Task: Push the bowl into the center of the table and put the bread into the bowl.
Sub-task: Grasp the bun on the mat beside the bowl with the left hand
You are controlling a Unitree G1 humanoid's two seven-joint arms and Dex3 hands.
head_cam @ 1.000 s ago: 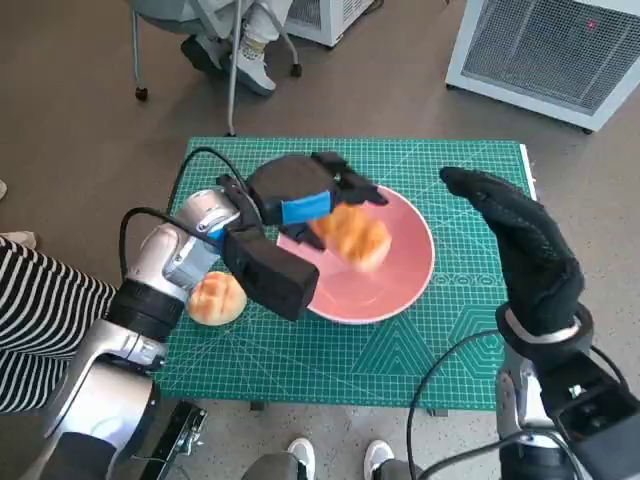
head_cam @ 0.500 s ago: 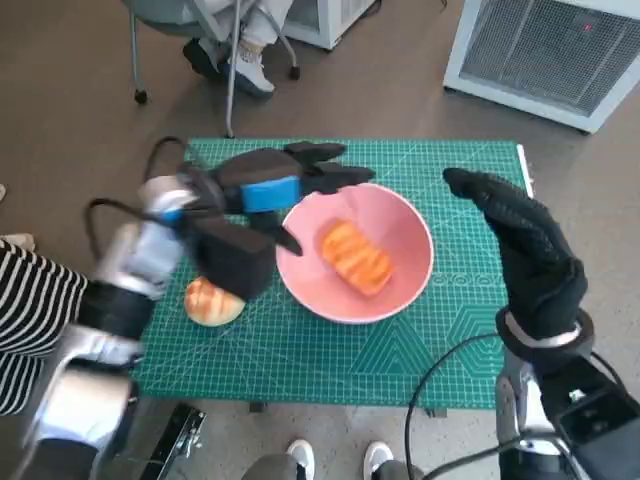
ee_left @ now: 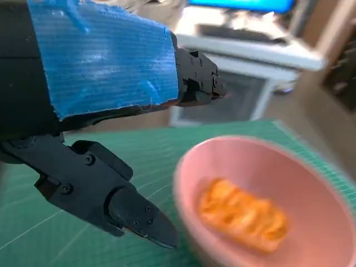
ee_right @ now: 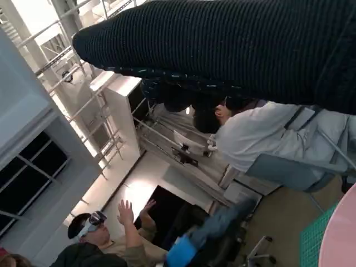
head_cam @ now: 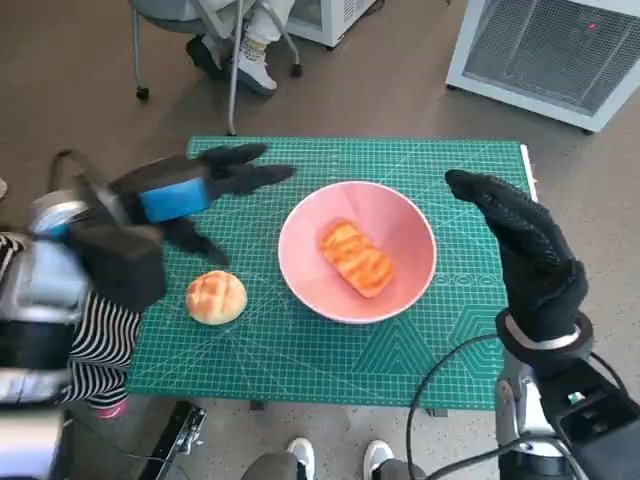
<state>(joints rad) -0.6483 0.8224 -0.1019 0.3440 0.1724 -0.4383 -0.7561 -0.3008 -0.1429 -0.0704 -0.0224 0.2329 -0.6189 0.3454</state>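
Since releasing the bread point(head_cam: 356, 258), the left robot hand point(head_cam: 195, 185) has withdrawn.

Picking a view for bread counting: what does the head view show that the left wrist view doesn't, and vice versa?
Head view only: the round bun on the green mat, beside the bowl, and the gloved right hand raised, holding nothing. Left wrist view only: a lit screen beyond the table. Both: the pink bowl with the long bread inside, and the left hand, open, off the bowl.
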